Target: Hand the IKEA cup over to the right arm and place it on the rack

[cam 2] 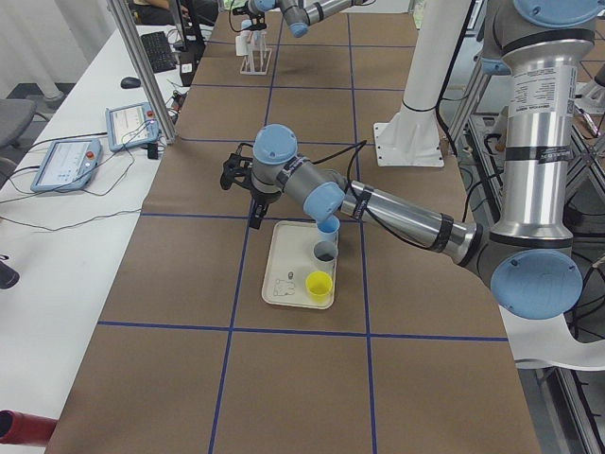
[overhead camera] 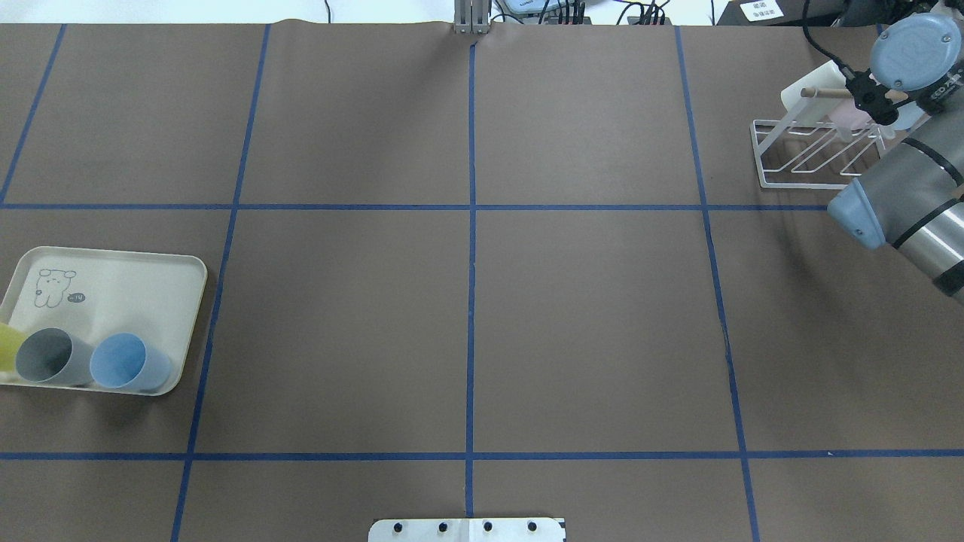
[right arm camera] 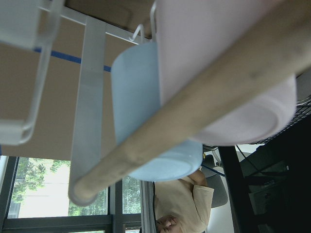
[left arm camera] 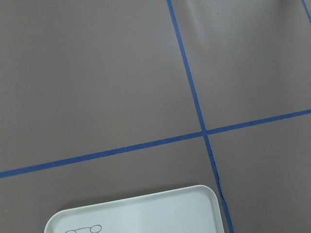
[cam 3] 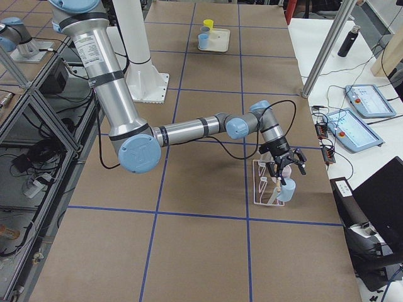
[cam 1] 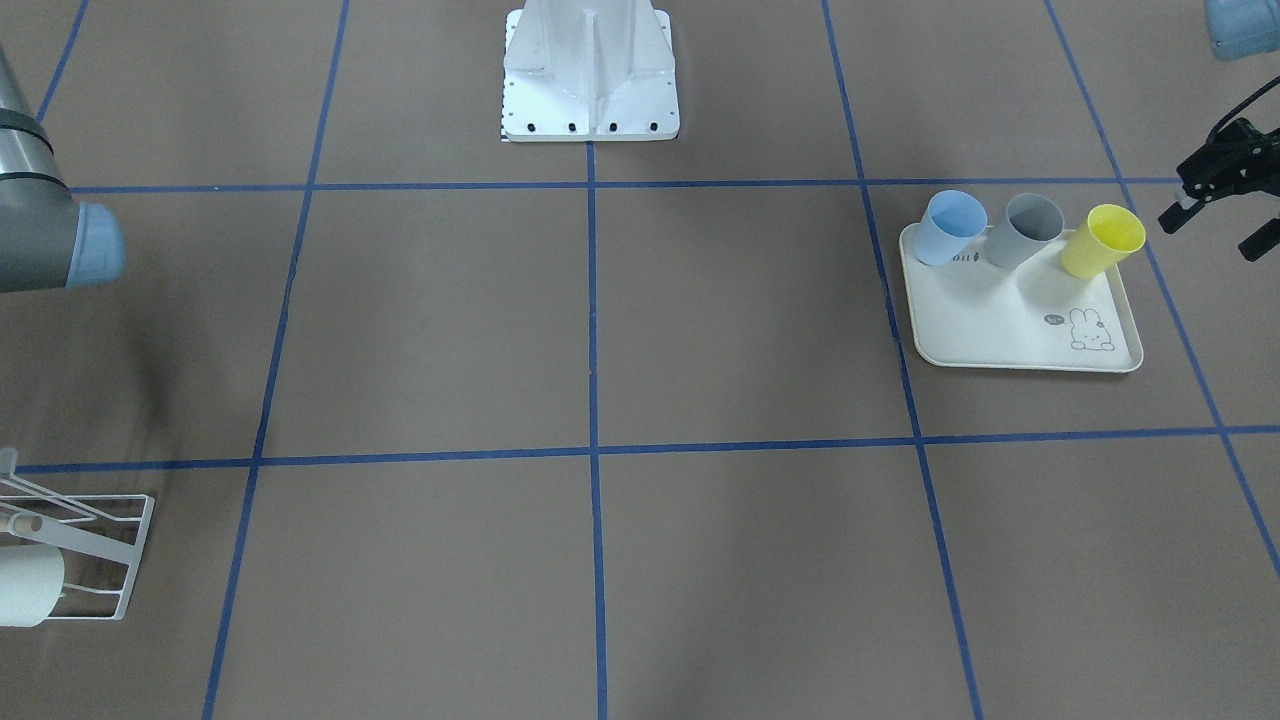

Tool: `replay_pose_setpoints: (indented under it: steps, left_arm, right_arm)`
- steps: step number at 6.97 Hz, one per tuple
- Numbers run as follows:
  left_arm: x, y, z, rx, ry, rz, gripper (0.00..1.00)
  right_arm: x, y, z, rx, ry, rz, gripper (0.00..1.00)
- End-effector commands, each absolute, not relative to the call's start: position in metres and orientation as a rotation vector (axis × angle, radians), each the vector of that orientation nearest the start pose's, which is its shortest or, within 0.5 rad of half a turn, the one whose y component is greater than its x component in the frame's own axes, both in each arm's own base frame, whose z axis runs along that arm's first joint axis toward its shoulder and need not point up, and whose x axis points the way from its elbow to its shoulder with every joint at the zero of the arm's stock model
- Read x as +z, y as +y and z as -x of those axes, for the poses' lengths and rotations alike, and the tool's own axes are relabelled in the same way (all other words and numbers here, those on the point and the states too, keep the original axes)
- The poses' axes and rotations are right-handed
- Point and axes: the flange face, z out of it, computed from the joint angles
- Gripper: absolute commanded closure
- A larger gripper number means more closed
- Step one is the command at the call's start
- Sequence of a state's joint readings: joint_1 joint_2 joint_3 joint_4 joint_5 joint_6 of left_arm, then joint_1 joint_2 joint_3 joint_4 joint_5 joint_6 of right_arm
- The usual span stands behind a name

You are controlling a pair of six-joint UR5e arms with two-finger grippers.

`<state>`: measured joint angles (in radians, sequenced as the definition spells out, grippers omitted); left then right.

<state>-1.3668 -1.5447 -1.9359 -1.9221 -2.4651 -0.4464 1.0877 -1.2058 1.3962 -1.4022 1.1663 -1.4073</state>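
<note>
my left gripper (cam 1: 1210,233): spread, empty, beside the tray (cam 1: 1000,325) | my right gripper (cam 3: 286,170): at the rack (overhead camera: 806,184), spread

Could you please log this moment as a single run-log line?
right hand: over rack, open | left hand: open, empty, near tray | on tray: blue cup, grey cup, yellow cup, upright

evenly lit from overhead, with soft faint shadows on the table (cam 1: 700,330); washed out at the lower-left window (right arm camera: 34,213), blurred on the close dowel (right arm camera: 204,99).
</note>
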Motion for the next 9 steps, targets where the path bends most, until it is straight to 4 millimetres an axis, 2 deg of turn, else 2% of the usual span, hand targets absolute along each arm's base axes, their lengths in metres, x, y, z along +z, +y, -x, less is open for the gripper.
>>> replay_pose_setpoints:
  steps: [1,2,3,4,5,6,7,8,9]
  left_arm:
    - [0.442,-0.477,-0.042,0.091,1.014,-0.335,0.0]
    - [0.441,-0.476,-0.041,0.09,1.012,-0.337,0.0]
    - [0.439,-0.476,-0.041,0.091,1.013,-0.34,0.0]
    - [0.439,-0.476,-0.041,0.092,1.011,-0.342,0.0]
    - [0.441,-0.476,-0.04,0.092,1.005,-0.344,0.0]
    - [0.452,-0.47,-0.039,0.084,0.995,-0.328,0.0]
    - [0.468,-0.458,-0.037,0.083,0.959,-0.367,0.0]
    - [0.48,-0.449,-0.044,0.091,0.924,-0.386,0.0]
    - [0.496,-0.438,-0.063,0.125,0.924,-0.34,0.0]
  right_arm:
    - [0.51,-0.667,0.156,-1.748,0.586,-0.225,0.01]
    - [0.484,-0.659,0.159,-1.685,0.488,-0.352,0.01]
    - [0.469,-0.644,0.155,-1.598,0.376,-0.455,0.01]
    - [0.46,-0.618,0.155,-1.452,0.224,-0.547,0.01]
    - [0.444,-0.582,0.152,-1.29,0.032,-0.631,0.01]
    - [0.43,-0.542,0.147,-1.07,-0.182,-0.666,0.01]
    - [0.408,-0.513,0.154,-0.814,-0.421,-0.641,0.01]
    - [0.384,-0.496,0.172,-0.676,-0.659,-0.593,0.01]
    - [0.366,-0.483,0.198,-0.579,-0.794,-0.588,0.01]
